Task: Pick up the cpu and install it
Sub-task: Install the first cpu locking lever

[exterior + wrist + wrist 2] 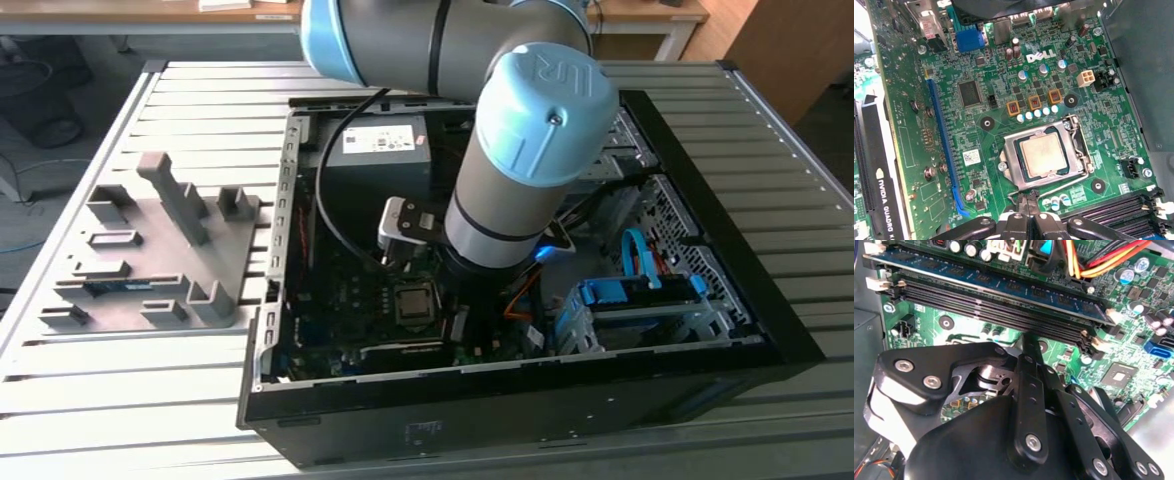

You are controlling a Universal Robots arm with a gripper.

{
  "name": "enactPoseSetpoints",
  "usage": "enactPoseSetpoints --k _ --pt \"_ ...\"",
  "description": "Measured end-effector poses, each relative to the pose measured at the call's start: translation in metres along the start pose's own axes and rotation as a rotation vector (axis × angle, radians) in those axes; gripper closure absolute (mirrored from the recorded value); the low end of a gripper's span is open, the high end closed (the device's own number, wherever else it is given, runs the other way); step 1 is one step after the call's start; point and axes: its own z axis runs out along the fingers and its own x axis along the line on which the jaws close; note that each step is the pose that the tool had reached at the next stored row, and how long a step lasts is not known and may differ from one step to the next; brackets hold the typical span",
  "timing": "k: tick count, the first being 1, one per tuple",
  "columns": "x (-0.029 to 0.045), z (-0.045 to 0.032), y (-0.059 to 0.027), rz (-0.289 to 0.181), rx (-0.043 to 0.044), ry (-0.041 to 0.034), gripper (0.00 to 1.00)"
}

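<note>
The cpu (1043, 154) sits in its socket (1076, 150); jaws together, tips partly hidden.

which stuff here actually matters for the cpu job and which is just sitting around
Part of the job:
- cpu, lying in the socket frame on the motherboard
- gripper, just beside the socket

Just there:
- memory stick in its slot
- power-supply box in the PC case
- grey parts holder on the table
- blue drive bracket
</note>
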Motion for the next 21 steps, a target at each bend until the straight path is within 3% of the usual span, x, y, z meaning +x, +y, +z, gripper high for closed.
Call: enactPoseSetpoints --k 9,17,21 --pt "0.0007 0.0000 0.0025 0.000 -0.0001 -0.0004 0.90" --pt "-0.0004 -0.0159 0.0045 0.000 0.0000 -0.0006 0.90" --pt "-0.0125 -0.0143 0.0114 0.000 0.0005 0.0012 0.90"
